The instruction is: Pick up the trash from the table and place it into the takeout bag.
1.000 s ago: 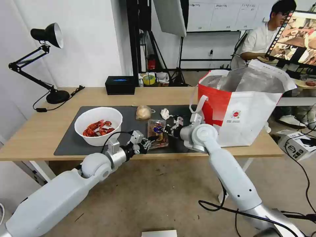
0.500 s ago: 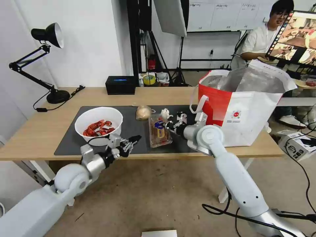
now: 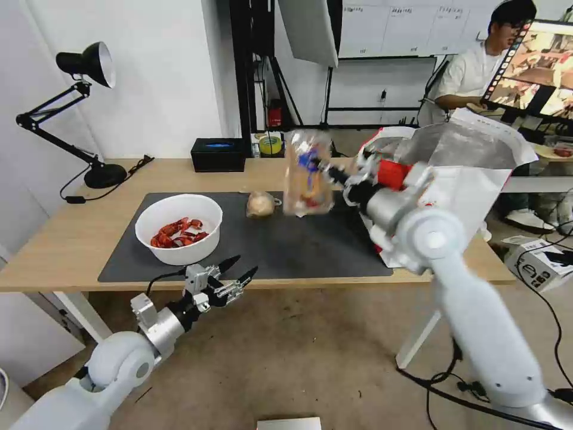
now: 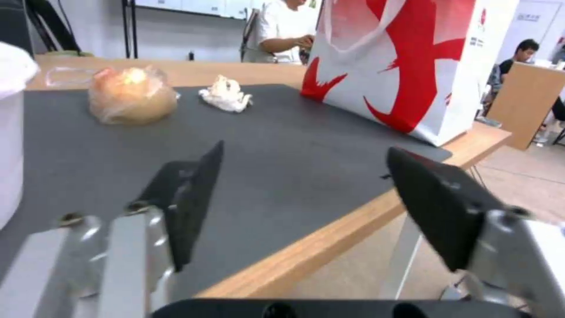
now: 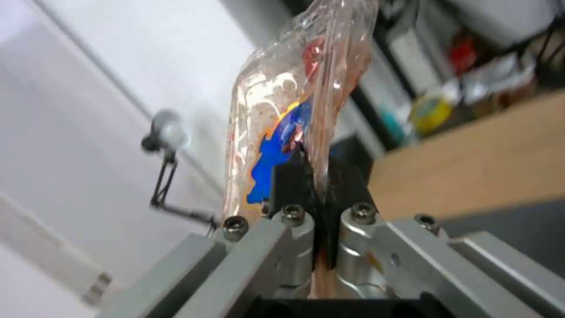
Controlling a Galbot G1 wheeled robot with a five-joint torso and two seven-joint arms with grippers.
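right gripper (image 3: 334, 174) raised above the counter (image 3: 71, 239), clenched on one edge of the clear plastic packet (image 3: 307, 173); packet hanging upright in the air, food scraps and a blue patch visible inside, just beside the open mouth of the takeout bag (image 3: 477, 179). in the right wrist view, black fingers (image 5: 288, 181) pinched together on the packet's (image 5: 282, 119) thin wall. left gripper (image 3: 233, 272) released and empty, held low just off the counter's near edge, in front of the dark grey mat (image 3: 298, 245); in the left wrist view, both black pads (image 4: 194, 194) spread wide apart over the mat's (image 4: 282, 145) edge. white bowl (image 3: 179, 228) of red crayfish shells resting on the mat's left part. small clear bag with beige lump (image 3: 260, 204) on the mat's far side; crumpled tissue (image 4: 225, 93) near it, between lump (image 4: 132, 95) and takeout bag (image 4: 412, 66). takeout bag standing on the counter's right end, foil lining exposed.
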